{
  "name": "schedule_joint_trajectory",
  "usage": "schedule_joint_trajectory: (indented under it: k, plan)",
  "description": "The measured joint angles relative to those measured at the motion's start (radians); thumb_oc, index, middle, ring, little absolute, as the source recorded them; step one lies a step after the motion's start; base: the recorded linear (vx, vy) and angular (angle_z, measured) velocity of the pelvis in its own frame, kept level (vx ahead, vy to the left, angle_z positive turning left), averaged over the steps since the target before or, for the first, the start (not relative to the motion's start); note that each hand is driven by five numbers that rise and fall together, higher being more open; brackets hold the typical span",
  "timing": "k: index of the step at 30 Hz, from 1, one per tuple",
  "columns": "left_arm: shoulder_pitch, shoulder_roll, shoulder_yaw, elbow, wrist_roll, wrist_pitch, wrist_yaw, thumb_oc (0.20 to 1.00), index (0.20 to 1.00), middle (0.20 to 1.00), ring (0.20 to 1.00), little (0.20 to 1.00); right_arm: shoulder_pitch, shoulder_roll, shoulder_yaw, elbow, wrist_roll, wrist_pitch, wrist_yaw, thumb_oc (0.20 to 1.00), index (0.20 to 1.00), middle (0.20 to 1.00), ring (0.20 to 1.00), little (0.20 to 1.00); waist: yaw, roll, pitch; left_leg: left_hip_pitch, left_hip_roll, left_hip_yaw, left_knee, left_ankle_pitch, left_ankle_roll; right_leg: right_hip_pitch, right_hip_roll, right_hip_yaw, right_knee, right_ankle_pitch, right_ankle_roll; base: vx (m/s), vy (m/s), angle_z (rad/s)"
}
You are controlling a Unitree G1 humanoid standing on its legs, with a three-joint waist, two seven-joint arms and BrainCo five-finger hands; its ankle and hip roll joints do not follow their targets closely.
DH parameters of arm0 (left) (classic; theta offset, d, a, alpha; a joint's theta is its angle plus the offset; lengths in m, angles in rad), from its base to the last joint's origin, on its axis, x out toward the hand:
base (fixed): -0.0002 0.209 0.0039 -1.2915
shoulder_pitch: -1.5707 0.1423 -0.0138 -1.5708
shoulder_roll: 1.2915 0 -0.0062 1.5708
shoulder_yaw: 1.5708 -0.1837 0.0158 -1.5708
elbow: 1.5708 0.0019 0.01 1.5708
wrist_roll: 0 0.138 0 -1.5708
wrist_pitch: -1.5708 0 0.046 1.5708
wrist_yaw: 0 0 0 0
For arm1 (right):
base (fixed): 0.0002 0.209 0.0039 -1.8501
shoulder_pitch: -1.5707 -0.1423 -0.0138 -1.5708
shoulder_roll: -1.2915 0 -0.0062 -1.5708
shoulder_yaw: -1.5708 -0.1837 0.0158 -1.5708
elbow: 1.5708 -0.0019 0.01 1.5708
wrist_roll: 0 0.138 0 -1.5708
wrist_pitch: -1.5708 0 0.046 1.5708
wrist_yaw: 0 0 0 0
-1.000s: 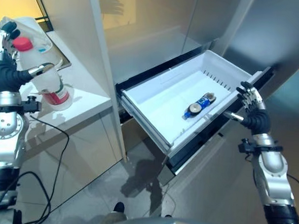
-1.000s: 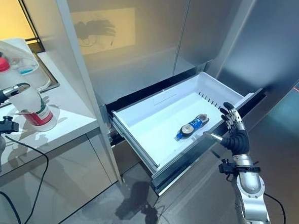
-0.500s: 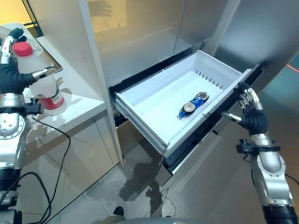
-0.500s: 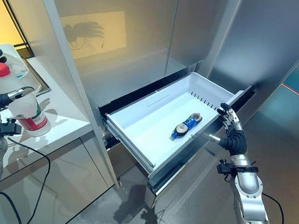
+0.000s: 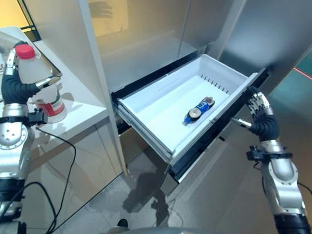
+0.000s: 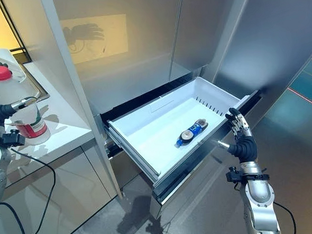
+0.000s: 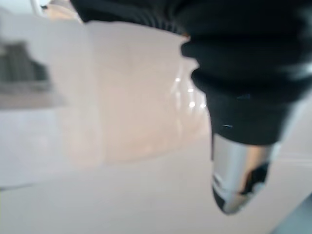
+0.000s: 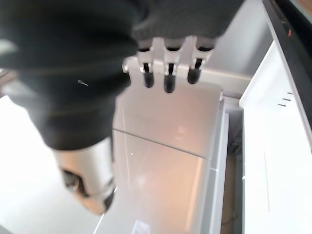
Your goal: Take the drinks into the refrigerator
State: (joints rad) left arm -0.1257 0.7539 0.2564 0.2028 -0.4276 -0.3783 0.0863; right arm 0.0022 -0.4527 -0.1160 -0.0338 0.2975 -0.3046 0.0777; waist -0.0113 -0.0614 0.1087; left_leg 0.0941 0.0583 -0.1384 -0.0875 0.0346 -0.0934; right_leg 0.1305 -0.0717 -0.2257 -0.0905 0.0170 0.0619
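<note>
Left hand (image 5: 17, 87) at the far left of the frame has its fingers and thumb spread open beside a clear plastic bottle with a red cap (image 5: 35, 78), which stands on the white counter (image 5: 79, 109). So you're about to grasp the second drink. The first one, a small bottle with a blue label (image 5: 199, 107), already lies on its side in the white pull-out drawer (image 5: 162, 104) of the refrigerator (image 5: 150, 37), mid-frame.

Right hand (image 5: 259, 110) sits at the drawer's right front corner with fingers relaxed and spread, holding nothing, just beside the dark drawer front (image 5: 218, 134). Can't tell if it actually touches.

For the carry, I'd say mind the tall grey panel (image 5: 93, 65) between the counter and the drawer. You need to bring the bottle out in front of it, not try to cut across. Keep the grip low-ish and firm since the bottle looks tall and slick; it could tip in the hand. Then aim for the bare patch of drawer floor to the left of the lying bottle, lower it close before letting go so it doesn't roll into the other one.
</note>
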Motion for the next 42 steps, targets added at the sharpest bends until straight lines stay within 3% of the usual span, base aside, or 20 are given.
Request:
schedule_joint_trajectory:
  k: [8,9,10,11,32,39,42]
  plan:
    - [0.067,-0.009,0.000,0.031,0.001,0.025,-0.023,1.000,1.000,1.000,1.000,1.000,0.002,0.000,-0.001,-0.001,0.001,0.000,0.005,1.000,1.000,1.000,1.000,1.000,0.000,-0.001,-0.001,-0.001,0.001,0.002,0.000,0.000,0.000,-0.002,0.000,0.004,0.000,0.000,0.000,0.00,0.000,0.00]
    - [0.071,-0.011,0.000,0.035,0.001,0.031,-0.027,0.931,0.931,0.931,0.931,0.931,0.003,0.000,-0.002,-0.001,0.001,0.001,0.006,1.000,1.000,1.000,1.000,1.000,0.000,-0.001,-0.001,-0.001,0.001,0.002,0.000,0.000,0.000,-0.002,0.000,0.004,0.000,0.000,0.000,0.00,0.000,0.00]
    - [0.077,-0.011,0.000,0.038,0.002,0.040,-0.034,0.354,0.354,0.354,0.354,0.354,0.003,0.000,-0.002,-0.001,0.001,0.001,0.008,1.000,1.000,1.000,1.000,1.000,0.000,-0.002,-0.001,-0.001,0.001,0.002,0.000,0.000,0.000,-0.002,0.000,0.004,0.000,0.000,0.000,0.00,0.000,0.00]
    - [0.086,-0.011,0.000,0.050,0.002,0.041,-0.046,0.200,0.200,0.200,0.200,0.200,0.003,0.000,-0.003,-0.001,0.001,0.001,0.009,1.000,1.000,1.000,1.000,1.000,0.000,-0.002,-0.001,-0.001,0.001,0.002,-0.001,0.000,0.000,-0.002,0.000,0.004,0.000,0.000,0.000,0.00,0.000,0.00]
    - [0.083,-0.023,-0.004,0.057,0.004,0.059,-0.067,0.200,0.200,0.200,0.200,0.200,0.018,0.000,-0.005,-0.001,0.001,0.005,0.022,1.000,1.000,1.000,1.000,1.000,-0.002,-0.004,-0.003,0.000,0.001,0.007,-0.001,0.000,0.000,-0.004,0.001,0.012,-0.001,0.003,0.000,0.00,0.000,0.00]
    - [0.082,-0.068,0.000,0.030,-0.012,0.062,-0.071,0.200,0.200,0.200,0.200,0.200,0.023,-0.003,-0.007,-0.001,0.001,0.008,0.031,1.000,1.000,1.000,1.000,1.000,0.001,-0.005,-0.003,0.000,0.001,0.007,-0.001,0.000,0.001,-0.003,0.001,0.012,-0.001,0.004,0.000,0.00,0.000,0.00]
    - [0.097,-0.109,-0.005,-0.027,-0.071,0.072,-0.117,0.200,0.200,0.200,0.200,0.200,0.023,-0.051,-0.007,0.000,0.016,0.030,0.063,1.000,1.000,1.000,1.000,1.000,0.003,-0.009,-0.004,0.000,0.001,0.004,0.000,0.001,0.001,-0.002,0.000,0.007,-0.001,0.004,0.001,-0.02,-0.005,0.02]
